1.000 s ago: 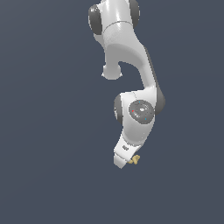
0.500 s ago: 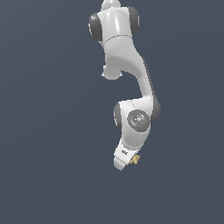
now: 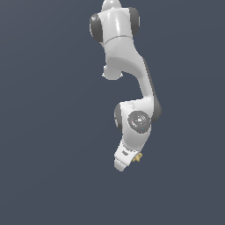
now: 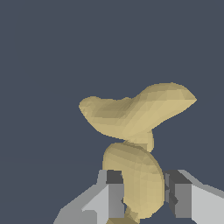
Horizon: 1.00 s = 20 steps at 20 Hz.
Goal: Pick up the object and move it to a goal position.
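My arm [image 3: 127, 66] hung down from the top of the scene, and my gripper [image 3: 126, 159] was at its low end, a bit to the right of the middle in the exterior view. The object [image 3: 137, 157] peeked out as a little yellow bit just on the gripper's right side there. Most of it was hidden behind the white hand.

In the wrist view I saw it much better. The object [image 4: 138, 131] was tan and lumpy, with fat knobs sticking out. One long lobe sat between my two fingers [image 4: 109, 194], and the bigger knobby part spread out past the tips. My fingers were apart, one on each side of that lobe. The one finger looked like it touched the lobe. The other had a thin dark gap next to it, so I could not tell if I was squeezing yet or only sitting around the lobe.

I think I was at the grabbing step, and the carry to the goal was not done. I saw no goal mark in either view.

Here is what could have gone wrong. The lobe was round and bumpy, so it could have slipped or turned when my fingers pressed in. I held only the thin end, and the heavy part stuck out, so it could have tipped and swung. If I lifted before both fingers were tight, it could have dropped.
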{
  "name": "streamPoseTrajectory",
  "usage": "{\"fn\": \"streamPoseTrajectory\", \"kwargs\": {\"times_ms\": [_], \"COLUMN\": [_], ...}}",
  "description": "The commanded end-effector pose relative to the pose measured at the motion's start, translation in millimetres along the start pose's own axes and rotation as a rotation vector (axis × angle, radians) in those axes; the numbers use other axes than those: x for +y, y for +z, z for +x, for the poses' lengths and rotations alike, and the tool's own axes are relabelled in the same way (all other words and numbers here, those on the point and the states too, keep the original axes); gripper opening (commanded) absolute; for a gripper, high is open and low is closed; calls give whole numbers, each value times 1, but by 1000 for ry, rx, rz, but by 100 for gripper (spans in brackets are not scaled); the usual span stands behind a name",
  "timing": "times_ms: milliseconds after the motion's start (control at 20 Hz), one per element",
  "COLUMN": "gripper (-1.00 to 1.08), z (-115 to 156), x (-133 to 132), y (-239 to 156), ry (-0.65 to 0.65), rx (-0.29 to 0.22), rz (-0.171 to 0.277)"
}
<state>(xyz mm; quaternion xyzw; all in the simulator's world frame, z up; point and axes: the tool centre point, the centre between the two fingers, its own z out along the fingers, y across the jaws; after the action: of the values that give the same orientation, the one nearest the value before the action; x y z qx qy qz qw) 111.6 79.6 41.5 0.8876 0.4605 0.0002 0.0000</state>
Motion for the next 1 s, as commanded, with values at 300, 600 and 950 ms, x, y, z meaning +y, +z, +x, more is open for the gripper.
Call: {"fn": "streamPoseTrajectory", "kwargs": {"times_ms": [300, 600, 950], "gripper": [-100, -100, -100], "z": [-1, -1, -2], "x": [0, -6, -26], "y": [-1, -10, -39], "ry": [1, 1, 1], "rx": [0, 0, -1], "rz": [-1, -1, -1]}}
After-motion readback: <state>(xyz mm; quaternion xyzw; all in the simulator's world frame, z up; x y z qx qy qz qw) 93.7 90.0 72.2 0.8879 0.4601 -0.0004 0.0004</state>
